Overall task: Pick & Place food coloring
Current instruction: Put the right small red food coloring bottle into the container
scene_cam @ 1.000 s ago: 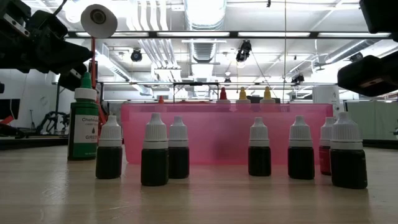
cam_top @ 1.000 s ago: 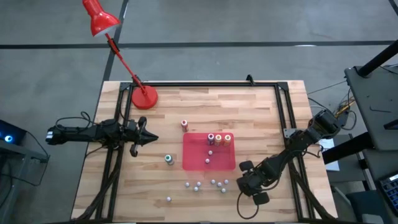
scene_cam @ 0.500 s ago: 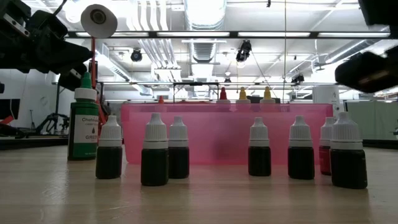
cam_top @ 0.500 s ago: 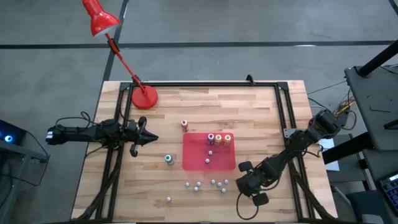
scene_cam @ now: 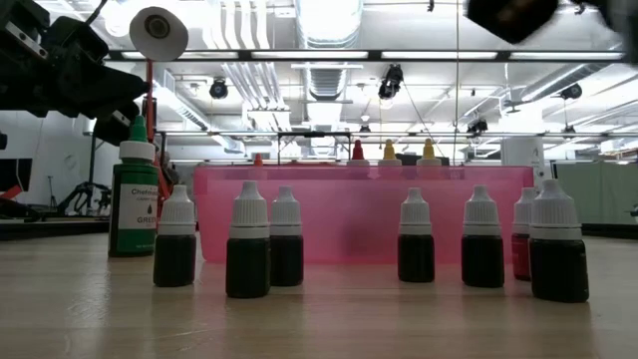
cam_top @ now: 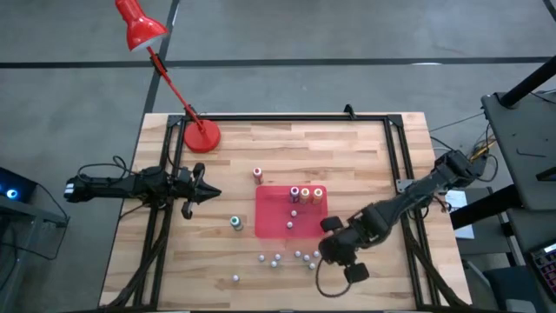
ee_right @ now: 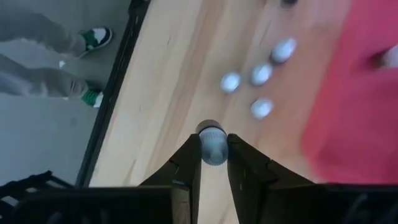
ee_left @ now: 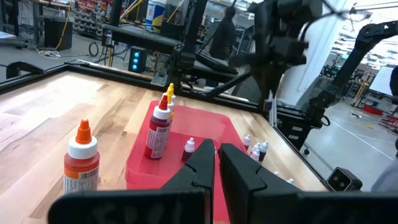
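The food coloring bottles stand upright on their bases: a red one (cam_top: 257,175) on the wood, three (cam_top: 306,193) at the far edge of the red tray (cam_top: 276,223), a green one (cam_top: 235,223) left of it. Several small white-capped bottles (cam_top: 300,256) stand near the front edge, dark-bodied in the low view (scene_cam: 247,239). My right gripper (cam_top: 328,250) hangs above them, shut on one such small bottle (ee_right: 213,147). My left gripper (cam_top: 211,193) waits shut at the table's left, pointing level toward the tray. My right gripper pinches the small bottle's white cap (ee_right: 213,152) between its two fingertips (ee_right: 191,155). The fingers come from above, slanting down. The bottle hangs below them, lifted clear of the table, its dark body pointing away toward the wood.
A red desk lamp's base (cam_top: 201,136) sits at the far left corner. A black frame rail (cam_top: 287,118) runs along the far and side edges. A person's shoes (ee_right: 94,38) show on the floor beyond the table edge. Bare wood lies right of the tray.
My right gripper has risen steeply, from the low view's mid right to its top edge. It has also shifted a little toward the table's left edge and the tray. The standing bottles in the low view have kept their places.
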You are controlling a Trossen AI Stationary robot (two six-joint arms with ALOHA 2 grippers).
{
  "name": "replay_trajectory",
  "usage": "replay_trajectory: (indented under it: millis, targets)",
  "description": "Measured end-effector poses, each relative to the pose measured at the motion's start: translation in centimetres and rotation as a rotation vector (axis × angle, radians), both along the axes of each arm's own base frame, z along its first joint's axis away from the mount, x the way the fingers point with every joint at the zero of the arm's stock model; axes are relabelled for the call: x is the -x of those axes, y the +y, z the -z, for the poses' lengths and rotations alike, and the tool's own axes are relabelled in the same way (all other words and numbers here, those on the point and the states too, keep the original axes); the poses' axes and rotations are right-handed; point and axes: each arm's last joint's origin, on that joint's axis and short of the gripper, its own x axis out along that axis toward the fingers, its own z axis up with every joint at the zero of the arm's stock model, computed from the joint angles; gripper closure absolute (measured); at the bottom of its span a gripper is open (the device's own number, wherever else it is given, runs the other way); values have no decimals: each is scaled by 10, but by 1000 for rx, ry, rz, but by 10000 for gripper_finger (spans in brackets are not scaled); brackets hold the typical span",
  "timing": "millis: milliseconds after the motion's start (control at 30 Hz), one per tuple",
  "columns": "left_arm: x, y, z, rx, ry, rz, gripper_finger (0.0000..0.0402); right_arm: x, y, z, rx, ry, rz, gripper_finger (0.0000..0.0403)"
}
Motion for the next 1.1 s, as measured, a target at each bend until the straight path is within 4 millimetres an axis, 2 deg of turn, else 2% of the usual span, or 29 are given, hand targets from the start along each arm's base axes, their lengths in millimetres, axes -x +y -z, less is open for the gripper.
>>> replay_trajectory:
  millis: [200, 600, 867, 967, 1100]
  targets:
    - [0, 0, 0, 0, 0, 0, 402, -17, -22, -15, 26, -76, -39, 350]
    - [0, 0, 0, 0, -1, 0, 402, -34, -72, -6, 105, -83, 43, 349]
    - [0, 0, 0, 0, 0, 0, 402, -37, -86, -2, 173, -118, -87, 349]
    - [0, 0, 0, 0, -1, 0, 402, -39, -89, 0, 178, -118, -86, 349]
    - [0, 0, 0, 0, 0, 0, 402, -48, -92, 15, 192, -79, -94, 349]
